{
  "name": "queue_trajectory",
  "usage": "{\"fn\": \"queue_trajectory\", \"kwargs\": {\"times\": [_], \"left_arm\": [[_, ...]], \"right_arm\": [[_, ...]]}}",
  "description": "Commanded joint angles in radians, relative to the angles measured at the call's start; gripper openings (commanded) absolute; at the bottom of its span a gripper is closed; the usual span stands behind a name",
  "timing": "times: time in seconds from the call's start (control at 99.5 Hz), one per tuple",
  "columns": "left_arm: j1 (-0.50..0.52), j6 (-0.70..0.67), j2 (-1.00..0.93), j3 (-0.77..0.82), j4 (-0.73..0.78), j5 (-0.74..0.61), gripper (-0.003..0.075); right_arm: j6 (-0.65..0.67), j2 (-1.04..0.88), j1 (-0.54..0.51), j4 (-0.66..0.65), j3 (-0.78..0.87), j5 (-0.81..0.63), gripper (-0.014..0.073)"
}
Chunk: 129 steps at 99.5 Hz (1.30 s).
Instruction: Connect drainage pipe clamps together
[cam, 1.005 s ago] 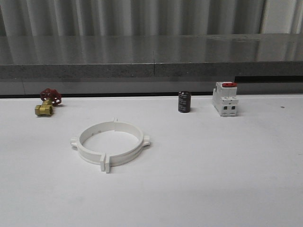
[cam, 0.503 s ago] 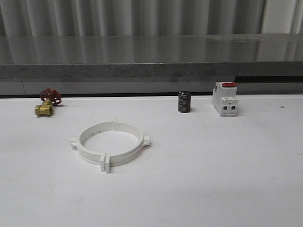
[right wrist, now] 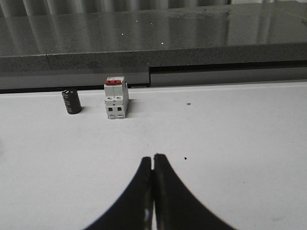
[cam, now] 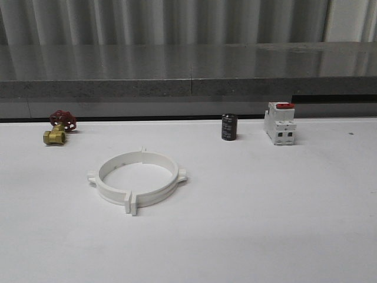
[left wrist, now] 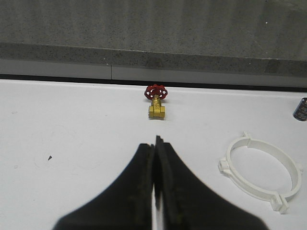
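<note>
The drainage pipe clamps [cam: 138, 179] lie on the white table as one closed white ring with small tabs sticking out around it, left of the middle. The same clamps [left wrist: 261, 171] show in the left wrist view, off to one side of my left gripper [left wrist: 154, 143], which is shut with nothing between its black fingers and hangs well short of the ring. My right gripper [right wrist: 153, 158] is shut too and holds nothing, above bare table.
A brass valve with a red handwheel [cam: 59, 128] sits at the far left. A small black cylinder [cam: 229, 127] and a white boxy block with a red top [cam: 280, 123] stand at the back right. A grey ledge [cam: 188, 82] runs behind the table.
</note>
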Motion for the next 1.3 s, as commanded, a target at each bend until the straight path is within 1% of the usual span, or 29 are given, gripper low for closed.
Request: {"fn": "queue_trajectory", "kwargs": {"times": [0.0, 0.965, 1.035, 1.186, 1.236, 1.286], "left_arm": [[0.003, 0.000, 0.011, -0.029, 0.001, -0.080, -0.0020], [0.003, 0.000, 0.011, -0.029, 0.001, -0.083, -0.0020], [0.003, 0.000, 0.007, -0.016, 0.036, -0.134, -0.0020], [0.003, 0.005, -0.040, 0.061, 0.015, -0.293, -0.0020], [0.003, 0.056, -0.070, 0.100, -0.025, -0.337, -0.0020], [0.003, 0.142, -0.104, 0.141, -0.078, -0.369, -0.0020]], "right_arm": [[-0.017, -0.012, -0.007, 0.008, -0.019, -0.088, -0.0067], [-0.018, -0.012, -0.007, 0.008, -0.019, -0.084, -0.0067], [-0.018, -0.012, -0.007, 0.008, -0.019, -0.084, -0.0067], [-0.018, -0.012, -0.007, 0.008, -0.019, -0.084, -0.0067], [-0.018, -0.012, -0.007, 0.008, -0.019, -0.084, -0.0067], [-0.018, -0.012, -0.007, 0.008, -0.019, -0.084, -0.0067]]}}
